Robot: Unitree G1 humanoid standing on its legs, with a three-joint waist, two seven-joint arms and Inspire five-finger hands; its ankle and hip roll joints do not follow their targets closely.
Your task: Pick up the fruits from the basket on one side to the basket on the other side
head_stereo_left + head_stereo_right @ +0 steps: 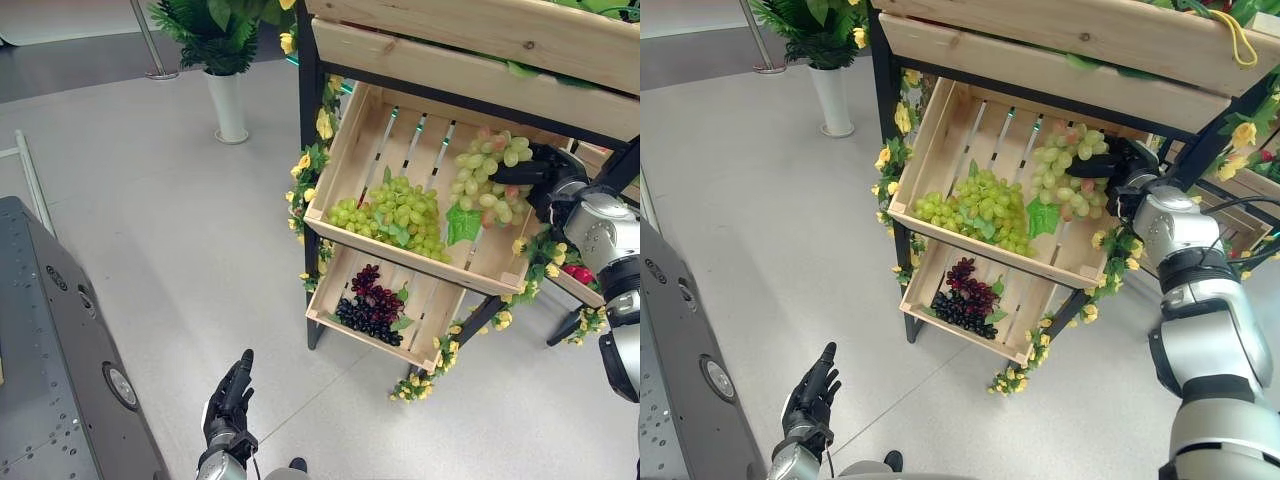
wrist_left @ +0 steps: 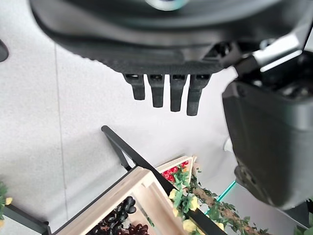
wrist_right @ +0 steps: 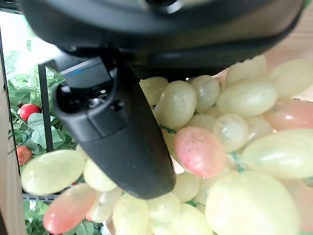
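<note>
A bunch of pale green and pink grapes [image 1: 485, 180] with a green leaf hangs over the right part of the upper wooden crate [image 1: 340, 150]. My right hand [image 1: 540, 170] is shut on it from the right. In the right wrist view its thumb [image 3: 117, 137] lies across the grapes [image 3: 220, 147]. A bunch of green grapes [image 1: 395, 215] lies at the front of the same crate. Dark purple grapes [image 1: 370, 305] lie in the lower crate [image 1: 440, 310]. My left hand [image 1: 230, 400] hangs low over the floor, open, with its fingers [image 2: 166, 93] straight and nothing in it.
The crates sit in a black-framed stand trimmed with yellow flowers, under a wooden top shelf [image 1: 480, 50]. Red fruit [image 1: 578, 273] lies in a crate further right. A potted plant in a white vase [image 1: 228, 100] stands behind on the floor. A grey metal panel [image 1: 50, 360] fills the left.
</note>
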